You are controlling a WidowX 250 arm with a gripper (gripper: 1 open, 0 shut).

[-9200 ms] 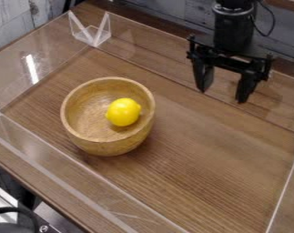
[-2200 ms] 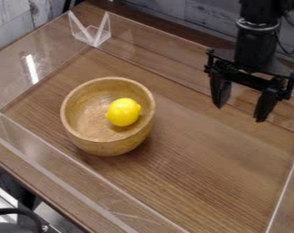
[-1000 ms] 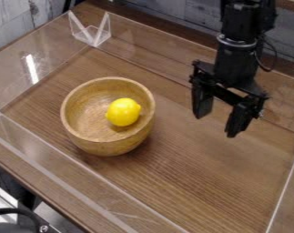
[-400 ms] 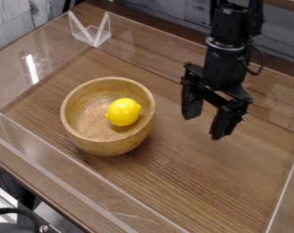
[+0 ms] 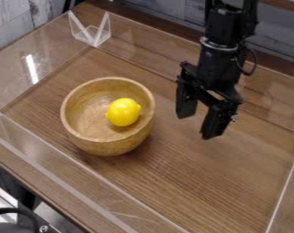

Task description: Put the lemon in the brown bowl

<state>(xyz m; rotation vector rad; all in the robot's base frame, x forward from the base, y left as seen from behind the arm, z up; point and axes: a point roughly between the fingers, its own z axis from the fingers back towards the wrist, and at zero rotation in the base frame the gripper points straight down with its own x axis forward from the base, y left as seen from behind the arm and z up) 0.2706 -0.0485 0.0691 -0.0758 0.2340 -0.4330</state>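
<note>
The lemon [image 5: 124, 112], small and bright yellow, lies inside the brown bowl [image 5: 84, 135], a round light-brown wooden bowl at the left of the table. To the right of the bowl my black gripper [image 5: 197, 123] hangs over the wooden tabletop, pointing down. Its two fingers stand apart with nothing between them. A clear gap separates the gripper from the bowl's right rim, and it touches neither bowl nor lemon.
A low clear plastic wall [image 5: 64, 182] fences the wooden table on all sides. A clear plastic corner piece [image 5: 89, 28] stands at the back left. Bare wood lies in front of and to the right of the bowl.
The gripper has shifted left toward the bowl and sunk a little, rolling slightly about its own axis. The lemon and bowl have not moved.
</note>
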